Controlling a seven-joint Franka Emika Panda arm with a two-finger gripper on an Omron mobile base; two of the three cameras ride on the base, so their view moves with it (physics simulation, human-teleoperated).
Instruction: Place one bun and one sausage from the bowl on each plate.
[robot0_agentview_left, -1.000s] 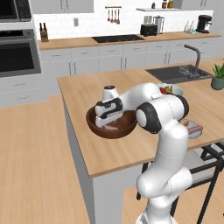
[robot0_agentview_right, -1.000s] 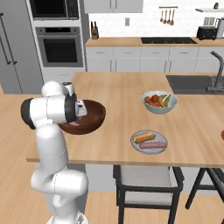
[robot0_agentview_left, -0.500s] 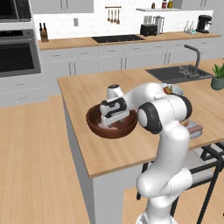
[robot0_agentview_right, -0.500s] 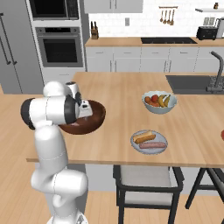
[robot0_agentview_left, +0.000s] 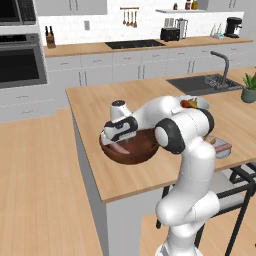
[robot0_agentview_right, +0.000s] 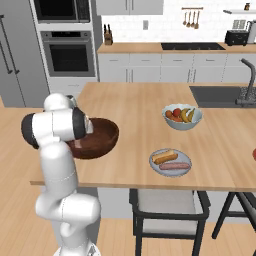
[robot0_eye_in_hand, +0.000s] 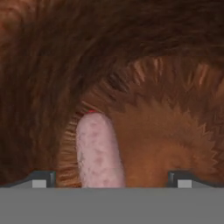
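Hand (robot0_eye_in_hand: 112, 178) lowered inside dark wooden bowl (robot0_agentview_left: 142, 150), fingertips (robot0_eye_in_hand: 43, 178) spread wide, nothing pinched. Pale pink sausage (robot0_eye_in_hand: 98, 151) lying on bowl floor between the tips, nearer the one at left of hand view, touching neither as far as visible. Bowl near front left part of wooden bench (robot0_agentview_right: 140, 107). Pale grey plate (robot0_agentview_right: 156, 167) to the right on same bench, carrying one bun (robot0_agentview_right: 164, 156) and one sausage (robot0_agentview_right: 174, 165) side by side. Blue-white fruit bowl (robot0_agentview_right: 182, 123) behind plate.
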